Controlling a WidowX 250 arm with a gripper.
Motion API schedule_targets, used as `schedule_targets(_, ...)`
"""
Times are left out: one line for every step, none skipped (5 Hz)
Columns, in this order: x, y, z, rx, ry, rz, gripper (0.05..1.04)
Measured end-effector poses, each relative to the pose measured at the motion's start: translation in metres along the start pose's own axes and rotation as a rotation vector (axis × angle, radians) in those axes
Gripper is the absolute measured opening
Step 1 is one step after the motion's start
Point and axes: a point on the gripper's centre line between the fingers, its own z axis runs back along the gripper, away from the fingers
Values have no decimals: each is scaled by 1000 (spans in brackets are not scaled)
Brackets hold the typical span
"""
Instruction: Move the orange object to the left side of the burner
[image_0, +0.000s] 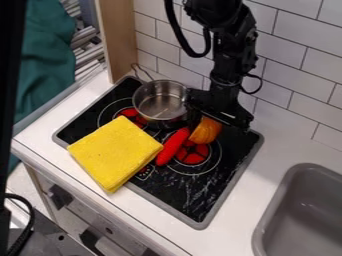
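"So, what does the camera view give you?"

"The orange object (206, 131) is right of centre in the frame, over the upper edge of the burner (193, 155). The end effector (212, 119) is just above and beside it, hanging from the arm that enters at the top."

"Has it got hold of the thing?"

"I can't tell. The black parts crowd the orange object's upper side, but whether they are clamped on it or merely close, the view doesn't settle."

"Which step would you call this, then?"

"The grasp, I'd judge, or the instant around it. The orange object is not at the burner's left side, so the placing is yet to be done."

"And the next move?"

"Make sure of the grip first, then a small lift and a carry toward the left of the frame, across the burner, then down and let go."

"Anything in the way?"

"Yes, the long red object (172, 146). It lies aslant along the burner's left side, close against the orange one. A low drag would probably shove it into the yellow cloth (113, 152), left of centre."

"And the metal pot (159, 102)?"

"Above and to the left of the orange object, near the end effector. I'd keep the path below it in the frame."
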Motion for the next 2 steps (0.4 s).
schedule_targets(7,2,-4,1,10,-3,955)
schedule_targets(8,5,-6,6,-16,8,670)
